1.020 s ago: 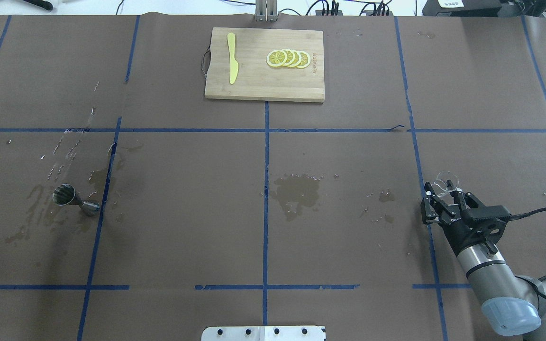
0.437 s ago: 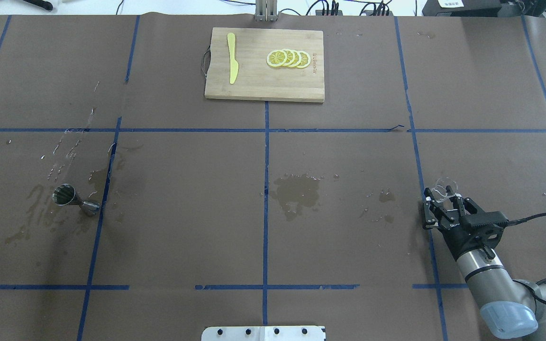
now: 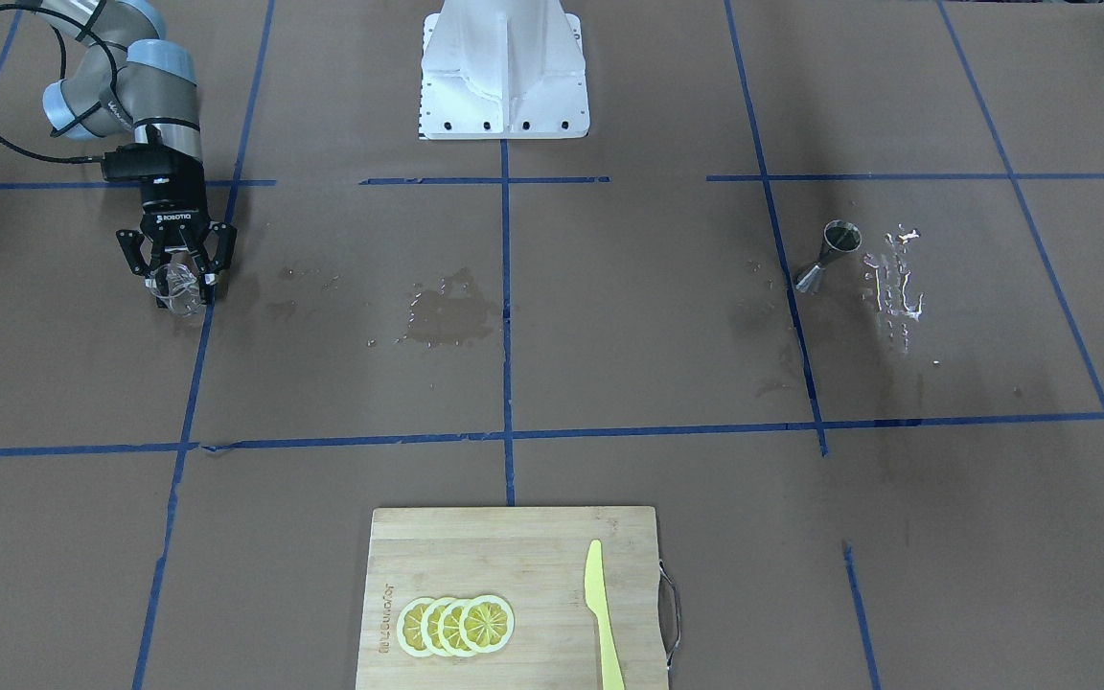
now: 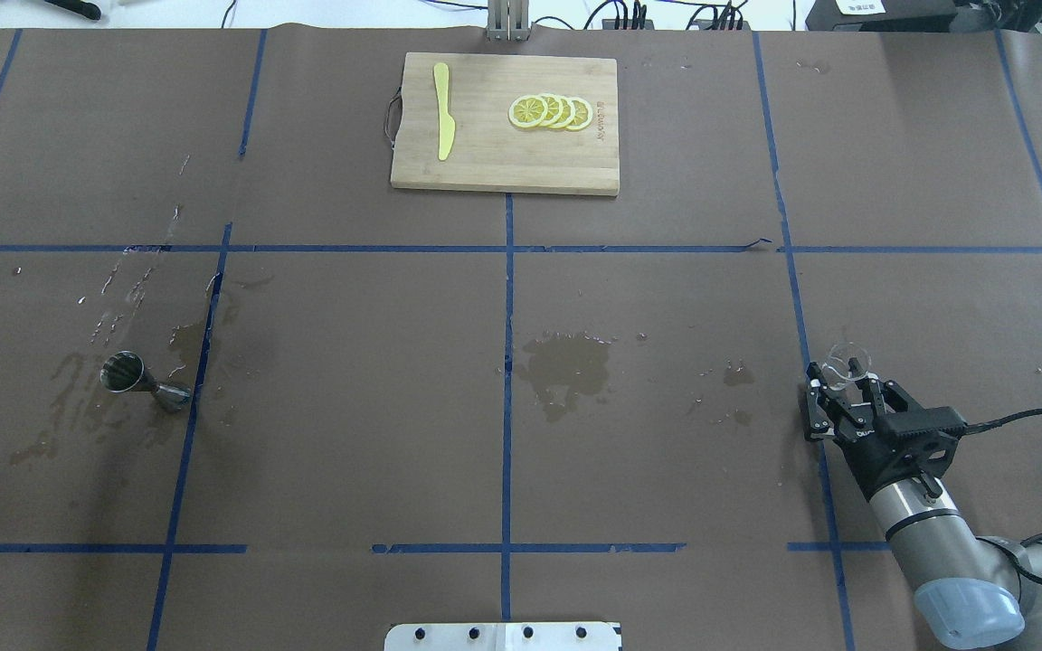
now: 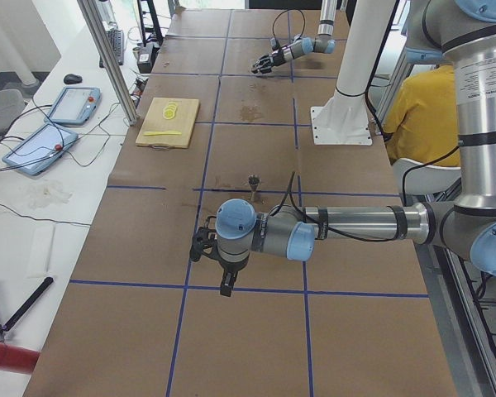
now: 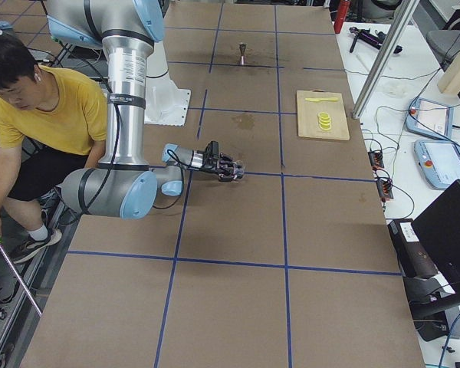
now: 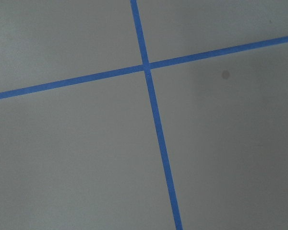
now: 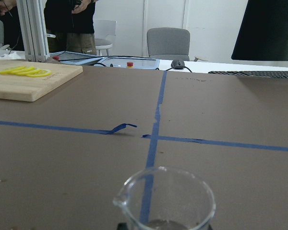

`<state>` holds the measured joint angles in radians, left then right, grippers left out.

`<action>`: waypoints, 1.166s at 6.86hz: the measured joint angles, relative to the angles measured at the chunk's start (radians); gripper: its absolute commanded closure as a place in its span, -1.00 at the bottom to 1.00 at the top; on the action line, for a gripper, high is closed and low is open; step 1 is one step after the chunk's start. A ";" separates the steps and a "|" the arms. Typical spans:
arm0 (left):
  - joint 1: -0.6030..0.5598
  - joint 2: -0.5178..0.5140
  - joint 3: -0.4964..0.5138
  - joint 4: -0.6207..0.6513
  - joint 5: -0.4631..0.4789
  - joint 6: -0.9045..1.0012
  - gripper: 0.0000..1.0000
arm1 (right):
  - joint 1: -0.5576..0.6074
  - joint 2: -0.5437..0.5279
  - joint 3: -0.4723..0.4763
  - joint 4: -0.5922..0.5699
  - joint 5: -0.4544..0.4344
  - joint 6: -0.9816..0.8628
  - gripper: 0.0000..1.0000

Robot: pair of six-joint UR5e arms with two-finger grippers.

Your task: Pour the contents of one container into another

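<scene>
Overhead exterior gives me the clearest read: the right gripper [image 4: 845, 378] sits low at the right side of the table [image 4: 666, 470] with its fingers closed around the cup [image 4: 850, 359], which stands just beside a blue tape line [image 4: 797, 307]. The right wrist view has the cup upright and centred at the bottom of the frame, spout on its left rim. I cannot tell from any view how much liquid is in it, or whether its base is clear of the table. The jigger [image 4: 123, 372] stands upright on the far left side, well apart from the cup, among wet streaks, and a darker wet patch [image 4: 566, 366] lies near the middle between them. The left gripper [image 5: 200, 246] shows only in the exterior left view, hanging over bare table, fully open; its wrist camera sees nothing but tape lines. I judge the step in hand to be the setting-down of the cup. Next I would open the gripper, let go of the cup and back away.
</scene>
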<state>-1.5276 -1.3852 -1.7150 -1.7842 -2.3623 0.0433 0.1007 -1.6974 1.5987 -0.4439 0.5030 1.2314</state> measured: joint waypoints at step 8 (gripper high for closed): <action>0.000 -0.001 -0.003 0.000 0.000 0.000 -1.00 | 0.002 0.010 0.019 0.029 -0.005 -0.010 -1.00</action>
<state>-1.5273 -1.3862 -1.7175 -1.7842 -2.3624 0.0431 0.1024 -1.6878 1.6173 -0.4150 0.4984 1.2215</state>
